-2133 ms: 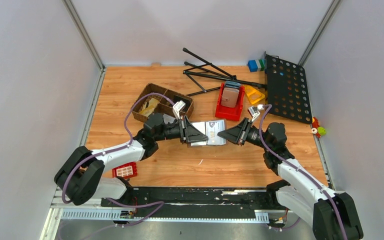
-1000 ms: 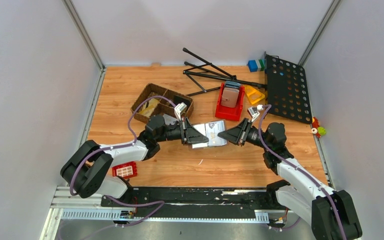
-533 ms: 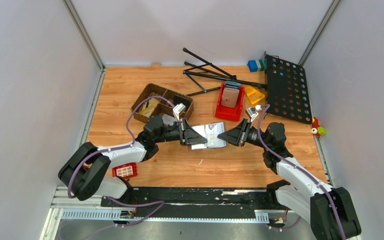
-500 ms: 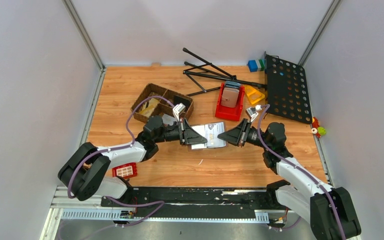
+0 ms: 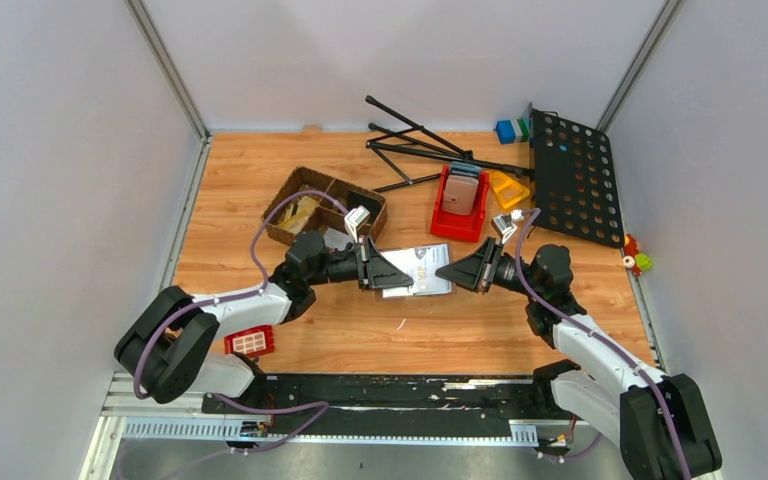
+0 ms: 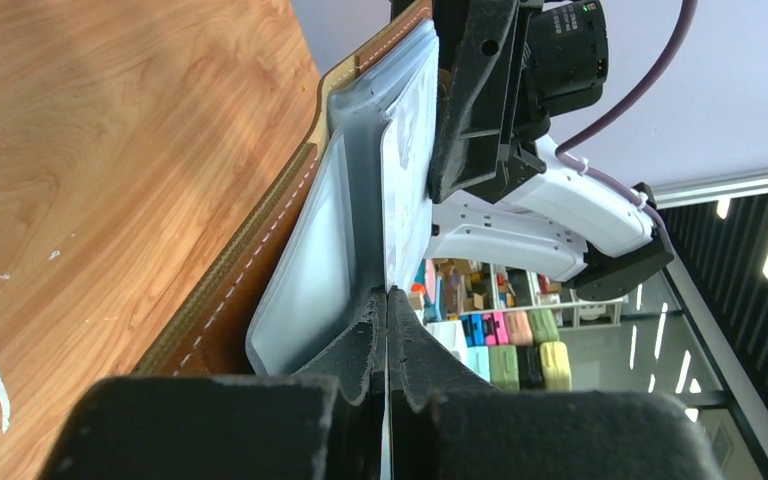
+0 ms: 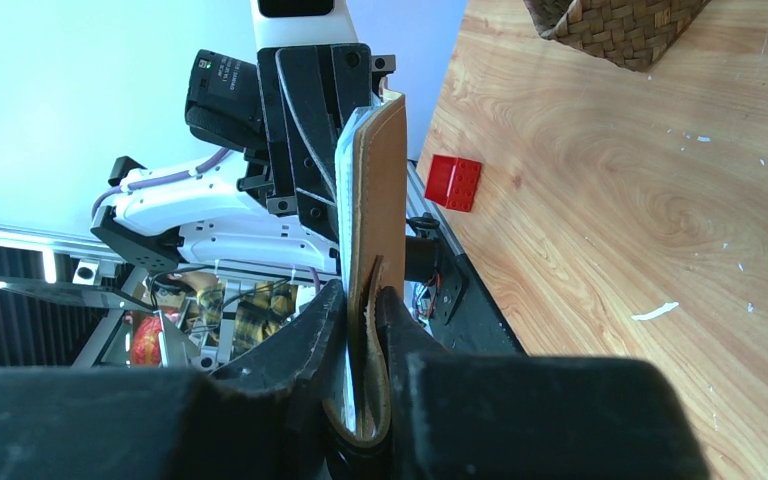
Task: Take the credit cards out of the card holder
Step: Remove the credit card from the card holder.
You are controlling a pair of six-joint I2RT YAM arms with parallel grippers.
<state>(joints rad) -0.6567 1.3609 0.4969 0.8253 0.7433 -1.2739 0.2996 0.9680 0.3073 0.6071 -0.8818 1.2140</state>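
The brown leather card holder (image 5: 418,272) hangs open above the middle of the table, held between both grippers. My left gripper (image 5: 397,273) comes from the left and is shut on the thin pale edge of a credit card (image 6: 406,150) that stands beside the silvery sleeve (image 6: 310,260) and the stitched leather cover (image 6: 250,270). In the top view the card (image 5: 423,255) shows a dark emblem. My right gripper (image 5: 449,272) comes from the right and is shut on the holder's leather edge (image 7: 385,180), which curls between its fingertips (image 7: 328,310).
A wicker basket (image 5: 325,205) stands behind the left arm. A red bin (image 5: 460,210) with a pinkish slab, a yellow piece (image 5: 508,188), a black folded stand (image 5: 420,145) and a black perforated board (image 5: 575,175) lie at the back right. A red gridded block (image 5: 250,342) lies near left.
The left arm has shifted slightly, and the holder has tilted a touch. Both grippers keep their hold at nearly the same spot.
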